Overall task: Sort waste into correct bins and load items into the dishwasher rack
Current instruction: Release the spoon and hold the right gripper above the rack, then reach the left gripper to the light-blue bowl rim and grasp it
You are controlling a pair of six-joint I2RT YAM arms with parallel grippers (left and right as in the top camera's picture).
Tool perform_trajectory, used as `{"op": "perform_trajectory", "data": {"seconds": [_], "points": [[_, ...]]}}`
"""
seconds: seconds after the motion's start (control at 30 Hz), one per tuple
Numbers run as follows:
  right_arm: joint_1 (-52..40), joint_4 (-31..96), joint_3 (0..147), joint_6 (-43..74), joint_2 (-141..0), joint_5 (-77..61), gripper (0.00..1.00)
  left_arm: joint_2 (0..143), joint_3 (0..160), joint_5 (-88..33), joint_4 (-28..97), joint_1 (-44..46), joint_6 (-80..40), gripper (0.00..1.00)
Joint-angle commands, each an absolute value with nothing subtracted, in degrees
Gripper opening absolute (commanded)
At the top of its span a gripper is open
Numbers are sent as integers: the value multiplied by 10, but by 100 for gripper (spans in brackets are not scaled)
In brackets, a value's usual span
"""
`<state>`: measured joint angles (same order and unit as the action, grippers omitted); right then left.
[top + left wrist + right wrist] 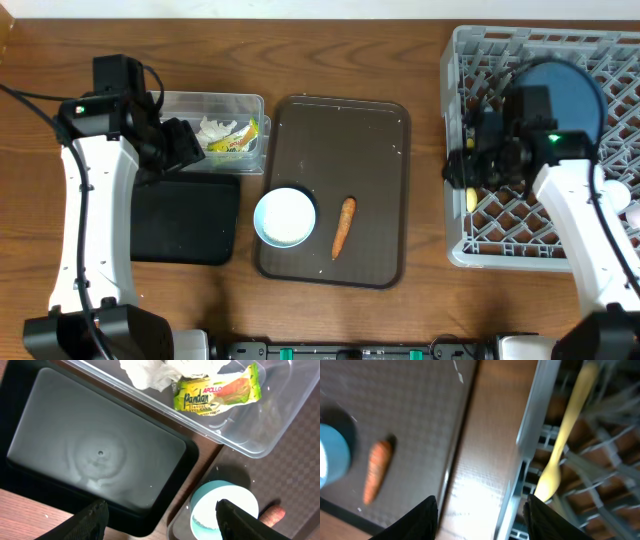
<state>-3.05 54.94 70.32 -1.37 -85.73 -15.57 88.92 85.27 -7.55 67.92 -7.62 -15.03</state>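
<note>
The job is looking roughly half done. The crumpled paper scraps point(212, 128) and the yellow-green wrapper point(238, 140) are lying in the clear tub point(250, 102) at 10 o'clock, while the black tray point(185, 220) just below it is sitting empty. In the dishwasher rack point(500, 255) at 3 o'clock the dark blue plate point(565, 85) is standing among the pegs, and the pale yellow spoon point(565, 440) is lying along its left edge. The carrot point(343, 227) and the light blue bowl point(285, 217) are waiting on the brown serving tray point(380, 130) at centre, along with a few white specks, possibly rice. The cups are not showing clearly. The left gripper point(185, 145) is hovering by the tub and the right gripper point(468, 170) over the rack's left edge, both with jaws apart and holding nothing.
</note>
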Motion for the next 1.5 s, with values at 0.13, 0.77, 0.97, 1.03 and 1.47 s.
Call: {"op": "perform_trajectory", "data": {"seconds": [0.13, 0.77, 0.97, 1.03, 1.47], "points": [[-27, 558, 731, -3, -842, -127, 58, 888, 854, -85, 681, 18, -151, 71], [-6, 594, 731, -3, -842, -122, 94, 1021, 854, -85, 674, 250, -233, 71], [-6, 596, 731, -3, -842, -122, 94, 1074, 854, -85, 658, 284, -272, 72], [-6, 596, 731, -3, -842, -122, 94, 1087, 854, -85, 654, 292, -281, 72], [-6, 596, 731, -3, -842, -120, 95, 1149, 854, -83, 637, 309, -284, 70]]}}
